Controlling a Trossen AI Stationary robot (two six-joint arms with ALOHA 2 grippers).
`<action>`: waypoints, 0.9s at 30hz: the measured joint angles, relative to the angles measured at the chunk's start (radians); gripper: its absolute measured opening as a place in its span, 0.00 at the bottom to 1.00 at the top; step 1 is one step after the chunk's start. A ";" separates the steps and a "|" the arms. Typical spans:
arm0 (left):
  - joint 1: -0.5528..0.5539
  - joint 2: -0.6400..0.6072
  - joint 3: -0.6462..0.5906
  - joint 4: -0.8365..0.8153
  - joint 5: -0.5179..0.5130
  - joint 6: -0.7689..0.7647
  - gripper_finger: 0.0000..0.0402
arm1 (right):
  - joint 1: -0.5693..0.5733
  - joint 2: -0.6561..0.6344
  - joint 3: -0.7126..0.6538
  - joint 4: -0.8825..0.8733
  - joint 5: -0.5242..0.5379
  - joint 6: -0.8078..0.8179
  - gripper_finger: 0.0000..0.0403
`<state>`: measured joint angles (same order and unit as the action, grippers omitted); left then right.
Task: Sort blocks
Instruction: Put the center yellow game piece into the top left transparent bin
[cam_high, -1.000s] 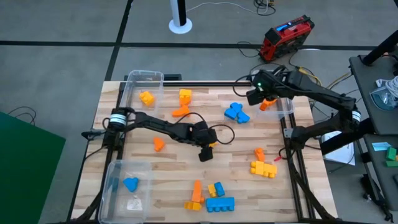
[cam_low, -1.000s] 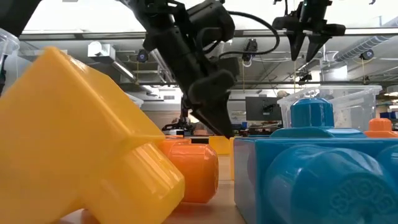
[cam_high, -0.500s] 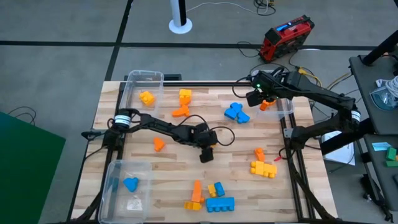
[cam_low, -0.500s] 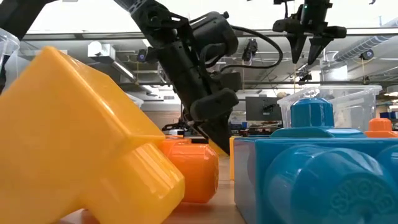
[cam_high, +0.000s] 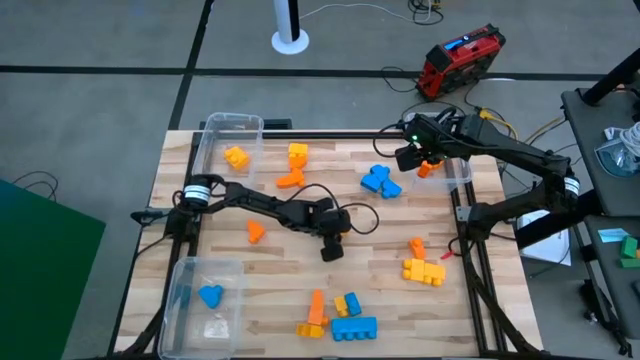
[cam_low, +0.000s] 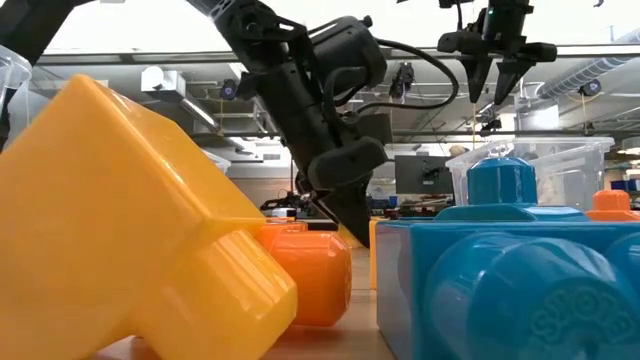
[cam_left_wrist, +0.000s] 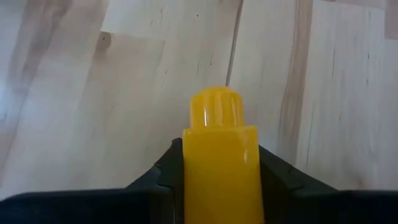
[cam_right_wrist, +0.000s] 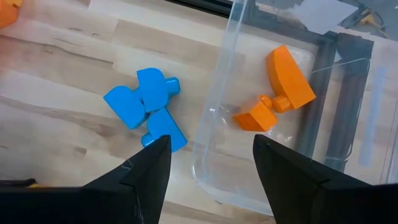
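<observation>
I see my left gripper (cam_high: 331, 248) mid-table, clamped on a yellow block (cam_left_wrist: 219, 163) just above the pale wood table (cam_high: 390, 290). My right gripper (cam_right_wrist: 208, 165) hangs spread wide above a clear bin (cam_right_wrist: 217, 112) holding orange blocks (cam_right_wrist: 281, 90), blue blocks (cam_right_wrist: 146, 106) beside it. Grey floor (cam_high: 90, 120) surrounds the table; ceiling lights (cam_low: 170, 78) show beyond

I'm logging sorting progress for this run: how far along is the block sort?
Early stage. Done: a yellow block in the far left bin, a blue block in the near left bin, orange blocks in the right bin. In hand: left claw grips a small yellow block; right claw is open over its bin. Left: many loose blocks on the table.
</observation>
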<state>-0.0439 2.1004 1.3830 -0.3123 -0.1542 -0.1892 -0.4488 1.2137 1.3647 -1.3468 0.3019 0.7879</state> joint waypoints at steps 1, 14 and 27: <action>0.000 -0.005 0.009 -0.022 0.000 0.006 0.26 | 0.000 0.000 0.000 0.000 -0.002 0.000 0.53; 0.137 -0.254 0.115 -0.418 -0.270 -0.026 0.28 | 0.000 0.000 -0.013 0.003 -0.015 -0.003 0.47; 0.519 -0.579 0.131 -0.976 -0.247 -0.348 0.28 | 0.045 0.000 -0.068 0.013 -0.048 0.021 0.41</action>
<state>0.4753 1.5209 1.5143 -1.2879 -0.4015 -0.5369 -0.4034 1.2137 1.2972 -1.3335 0.2535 0.8087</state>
